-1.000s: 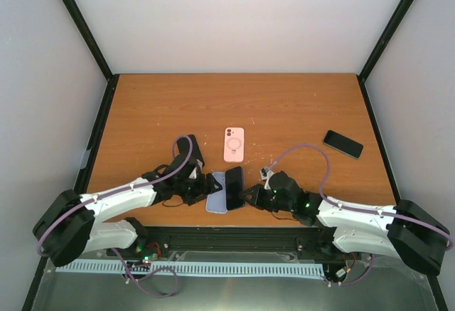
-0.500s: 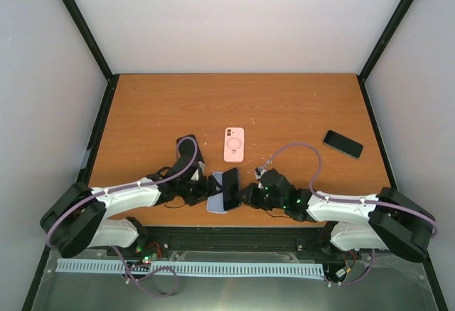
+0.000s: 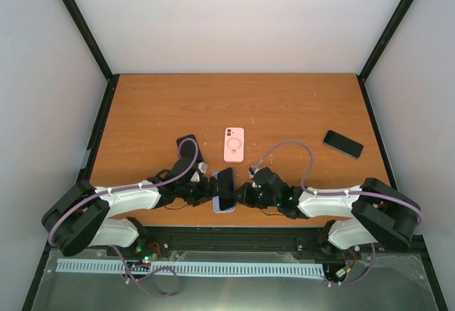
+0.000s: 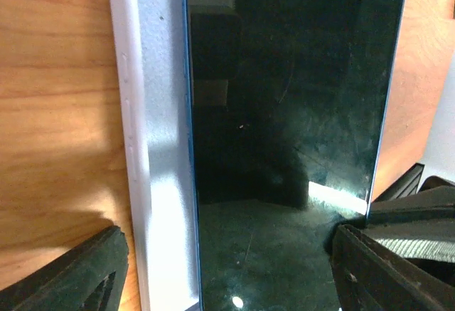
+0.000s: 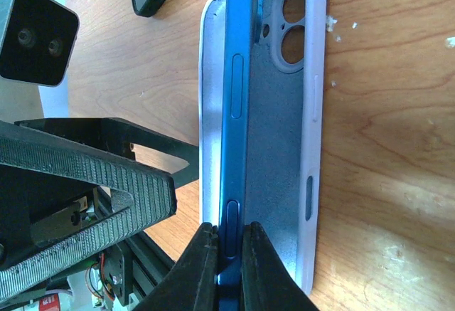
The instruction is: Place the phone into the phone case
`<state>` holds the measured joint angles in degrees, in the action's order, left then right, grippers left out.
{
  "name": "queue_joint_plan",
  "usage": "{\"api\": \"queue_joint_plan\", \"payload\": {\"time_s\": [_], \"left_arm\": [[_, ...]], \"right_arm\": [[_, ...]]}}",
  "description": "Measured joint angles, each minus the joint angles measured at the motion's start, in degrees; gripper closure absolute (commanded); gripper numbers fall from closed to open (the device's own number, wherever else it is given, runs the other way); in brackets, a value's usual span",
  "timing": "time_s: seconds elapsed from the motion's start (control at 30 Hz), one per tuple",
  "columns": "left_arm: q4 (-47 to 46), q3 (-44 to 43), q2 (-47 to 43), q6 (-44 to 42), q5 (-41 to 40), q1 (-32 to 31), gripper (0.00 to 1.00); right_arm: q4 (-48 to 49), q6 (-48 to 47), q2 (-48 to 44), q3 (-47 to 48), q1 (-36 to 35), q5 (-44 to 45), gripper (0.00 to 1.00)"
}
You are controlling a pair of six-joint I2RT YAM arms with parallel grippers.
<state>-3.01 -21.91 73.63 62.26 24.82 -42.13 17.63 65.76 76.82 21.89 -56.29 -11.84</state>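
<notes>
In the last second my right gripper (image 5: 227,243), pinching the blue phone (image 5: 237,112) by its long edge, has carried it left. It now stands tilted over the lavender case (image 5: 284,133), lower centre of the overhead view. My left gripper (image 4: 231,275) is spread, straddling both. I judge that laying it flat comes next.

Blue phone (image 5: 234,112), dark screen, tilted on 1 long edge inside pale lilac case (image 5: 284,147), lying open-side up

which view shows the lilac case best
Right wrist: the case lies open, camera holes and inside showing, the phone on edge in it. Left wrist shows one side strip; top, a sliver.
</notes>
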Motion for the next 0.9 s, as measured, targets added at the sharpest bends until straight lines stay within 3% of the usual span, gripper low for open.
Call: {"api": "queue_joint_plan", "payload": {"time_s": [0.6,0.9], "left_arm": [[-4.11,1.14,0.9,-0.83,-0.76,0.42,0.27],[-4.59,1.55,0.9,-0.15,-0.74,0.83,0.29]], "right_arm": [[7.04,-4.2,7.72,2.05,0.02,-2.84,0.96],[9.7,-2.29,8.81,1.22,0.13,-2.75,0.86]]}}
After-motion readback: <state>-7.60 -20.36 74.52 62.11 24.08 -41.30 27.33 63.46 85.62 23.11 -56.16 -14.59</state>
